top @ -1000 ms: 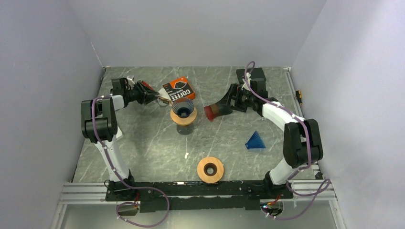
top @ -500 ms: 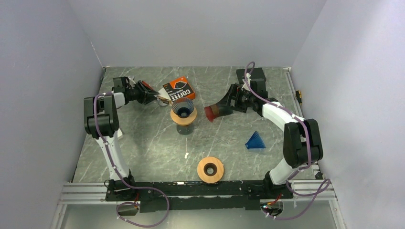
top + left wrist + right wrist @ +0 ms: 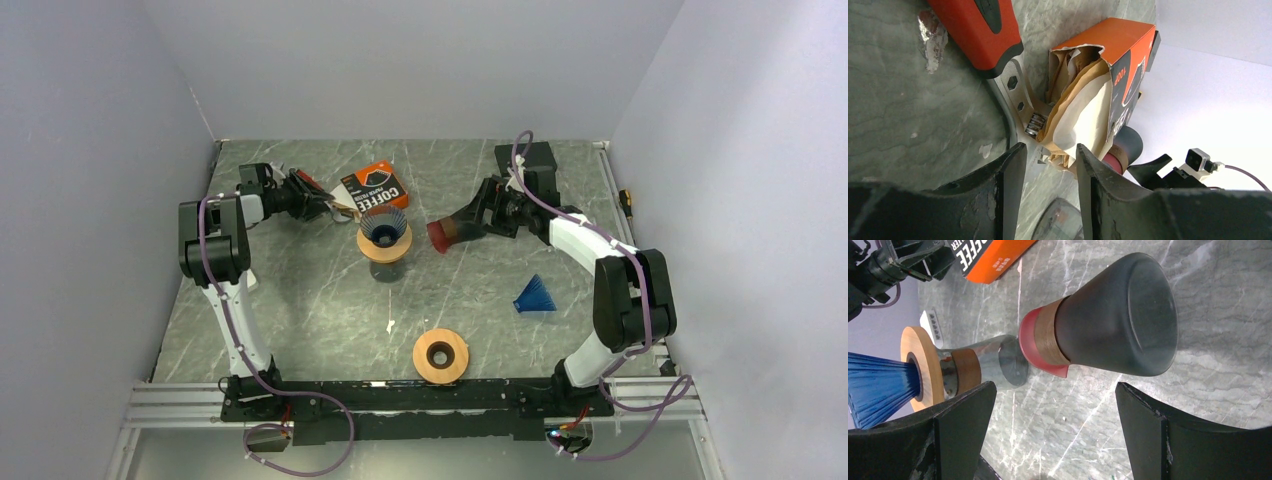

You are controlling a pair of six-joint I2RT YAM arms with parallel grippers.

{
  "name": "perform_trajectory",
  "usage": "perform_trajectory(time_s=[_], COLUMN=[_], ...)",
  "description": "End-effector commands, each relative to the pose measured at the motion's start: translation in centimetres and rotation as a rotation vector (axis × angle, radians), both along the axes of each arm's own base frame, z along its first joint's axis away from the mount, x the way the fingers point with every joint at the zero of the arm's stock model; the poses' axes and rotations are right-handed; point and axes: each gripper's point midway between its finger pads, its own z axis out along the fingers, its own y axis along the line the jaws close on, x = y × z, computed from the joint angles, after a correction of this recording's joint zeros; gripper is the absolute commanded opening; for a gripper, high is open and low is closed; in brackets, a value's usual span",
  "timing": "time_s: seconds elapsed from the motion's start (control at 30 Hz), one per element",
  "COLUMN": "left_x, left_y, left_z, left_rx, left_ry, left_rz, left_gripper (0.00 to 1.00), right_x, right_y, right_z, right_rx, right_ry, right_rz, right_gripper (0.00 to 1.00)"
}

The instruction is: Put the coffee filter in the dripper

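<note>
Room: a grey marbled desk (image 3: 300, 290) is enclosed by pale, plain walls.
Filter: the coffee filter (image 3: 1083, 115) is seen poking out, among other brown papers, from the torn end of an orange box (image 3: 372, 186) at the far middle of the desk.
Dripper: a blue ribbed dripper (image 3: 384, 228) is seated in a wooden collar on a glass vessel, just beside the box.
Around: a red-handled implement (image 3: 980, 30) lies by the box mouth. A dark carafe (image 3: 1113, 315) with a red rim lies on its side. A second blue cone (image 3: 536, 295) and a wooden ring (image 3: 441, 356) lie well apart from these, nearer the bases.
Left arm: it is stretched far and low, with the left tool (image 3: 1048, 160) aimed at the box mouth. The fingers are parted narrowly, with crumpled paper at the gap. Whether the paper is gripped cannot be told.
Right arm: it is bent inward, with the right tool (image 3: 1055, 387) spread wide. The carafe lies beyond the fingertips.
</note>
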Motion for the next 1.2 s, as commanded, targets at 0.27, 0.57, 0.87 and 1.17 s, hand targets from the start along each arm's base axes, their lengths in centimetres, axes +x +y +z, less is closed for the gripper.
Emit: perform_trajectory(time_s=[0.27, 0.57, 0.87, 1.17], left_x=[0.8, 1.4, 1.2, 1.0], left_y=[0.2, 0.1, -0.1, -0.2], left_z=[3.3, 3.6, 4.0, 4.6], left_rx=[0.013, 0.004, -0.017, -0.017], left_ry=[-0.108, -0.117, -0.137, -0.154], left_rz=[-0.003, -0.007, -0.017, -0.019], left_gripper=[0.38, 0.35, 0.31, 0.42], right_x=[0.2, 0.3, 0.4, 0.5], right_y=[-0.2, -0.5, -0.7, -0.7], right_z=[1.4, 1.3, 1.0, 0.9], right_rx=[-0.005, -0.031, -0.054, -0.049], right_ry=[-0.058, -0.059, -0.055, -0.052], right_rz=[0.004, 0.004, 0.003, 0.006], right_gripper=[0.94, 0.94, 0.94, 0.94])
